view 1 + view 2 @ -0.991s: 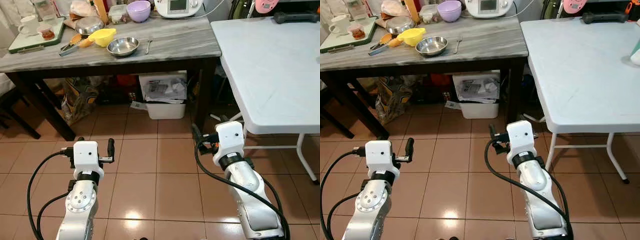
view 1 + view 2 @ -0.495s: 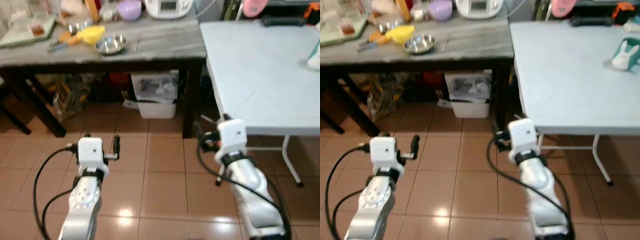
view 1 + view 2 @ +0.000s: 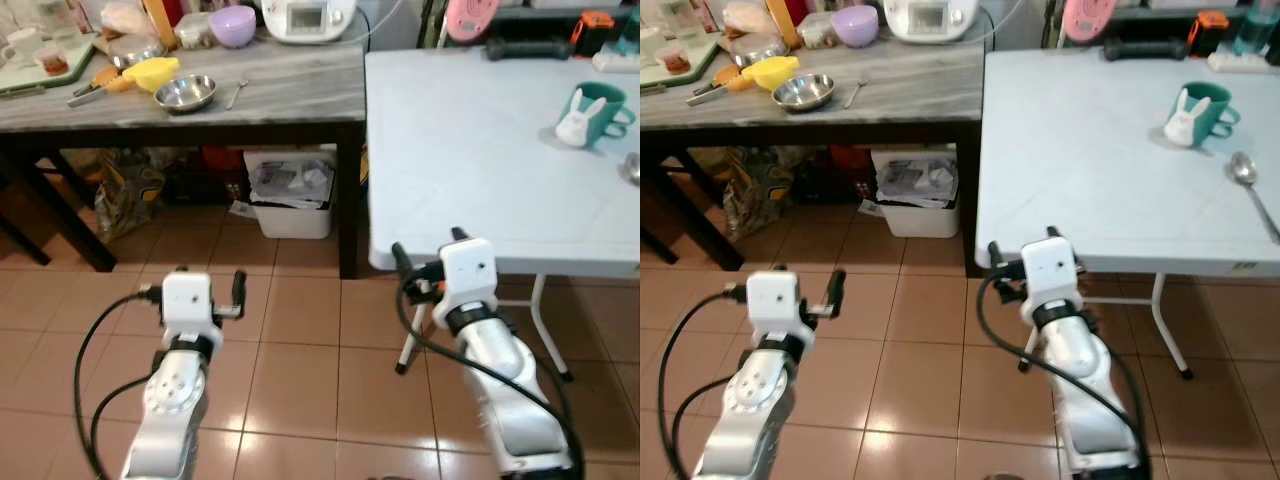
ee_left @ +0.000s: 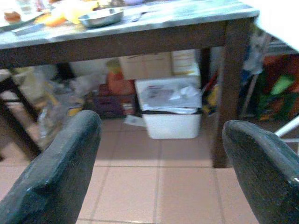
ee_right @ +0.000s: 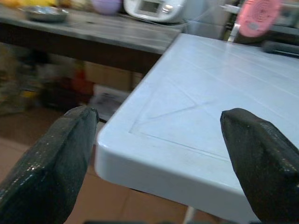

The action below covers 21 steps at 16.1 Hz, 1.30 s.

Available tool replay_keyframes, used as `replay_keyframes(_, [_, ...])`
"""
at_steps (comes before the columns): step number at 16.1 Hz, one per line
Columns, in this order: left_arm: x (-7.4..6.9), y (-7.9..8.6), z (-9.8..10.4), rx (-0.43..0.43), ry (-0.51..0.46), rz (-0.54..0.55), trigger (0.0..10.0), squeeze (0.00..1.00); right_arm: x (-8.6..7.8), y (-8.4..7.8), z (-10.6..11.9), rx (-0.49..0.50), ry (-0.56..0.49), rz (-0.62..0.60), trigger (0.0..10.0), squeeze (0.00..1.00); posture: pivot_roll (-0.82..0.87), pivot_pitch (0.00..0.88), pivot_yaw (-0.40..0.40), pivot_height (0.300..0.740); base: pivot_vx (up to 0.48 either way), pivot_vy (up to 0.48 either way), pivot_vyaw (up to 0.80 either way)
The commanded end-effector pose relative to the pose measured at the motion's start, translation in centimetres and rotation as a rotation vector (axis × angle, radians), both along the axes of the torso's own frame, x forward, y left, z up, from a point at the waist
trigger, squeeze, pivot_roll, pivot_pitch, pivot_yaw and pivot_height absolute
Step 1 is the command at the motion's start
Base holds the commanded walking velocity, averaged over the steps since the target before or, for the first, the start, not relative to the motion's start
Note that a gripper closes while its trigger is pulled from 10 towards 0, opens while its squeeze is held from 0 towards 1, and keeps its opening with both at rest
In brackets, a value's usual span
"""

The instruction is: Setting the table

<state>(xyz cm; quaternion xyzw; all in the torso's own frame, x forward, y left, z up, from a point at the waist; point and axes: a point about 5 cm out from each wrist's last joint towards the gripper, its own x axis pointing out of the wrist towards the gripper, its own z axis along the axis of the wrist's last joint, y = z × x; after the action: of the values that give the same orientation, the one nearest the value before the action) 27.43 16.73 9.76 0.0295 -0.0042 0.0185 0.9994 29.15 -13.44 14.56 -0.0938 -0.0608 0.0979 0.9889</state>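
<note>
While we face the white table point(image 3: 470, 170), both our left gripper point(image 3: 205, 290) and right gripper point(image 3: 425, 262) hang spread and empty. Teal mug point(image 3: 592, 108) sits far right; the right eye adds a spoon point(image 3: 1244, 170). Left wrist catches the steel bowl point(image 4: 100, 17) on the far-left counter point(image 4: 140, 21): best approach it squarely.

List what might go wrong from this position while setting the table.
1. The right gripper, open, sits level with the white table's edge; moving forward could knock the arm into it.
2. A spoon lies near that table's front edge, and a bump might slide it off.
3. The metal bowl and fork are on the far marble table; the left gripper, open and near tabletop height, must rise to clear its rim.
</note>
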Motion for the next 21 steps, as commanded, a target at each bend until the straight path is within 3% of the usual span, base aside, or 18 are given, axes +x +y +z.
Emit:
replay_keyframes(1, [-0.01, 0.02, 0.01, -0.001, 0.002, -0.006, 10.0, 0.00, -0.05, 0.08, 0.16, -0.005, -0.010, 0.007, 10.0, 0.00, -0.26, 0.126, 0.120, 0.740, 0.000, -0.409, 0.00])
replay_keyframes(17, [0.58, -0.63, -0.25, 0.003, 0.010, -0.044, 10.0, 0.00, 0.03, -0.48, 0.30, -0.021, -0.025, -0.028, 10.0, 0.00, -0.29, 0.121, 0.133, 0.740, 0.000, -0.480, 0.00])
replay_keyframes(21, [0.73, -0.96, -0.22, -0.017, 0.000, -0.054, 10.0, 0.00, -0.17, -0.83, 0.15, -0.023, -0.023, -0.045, 10.0, 0.00, -0.29, 0.124, 0.135, 0.740, 0.000, -0.094, 0.00])
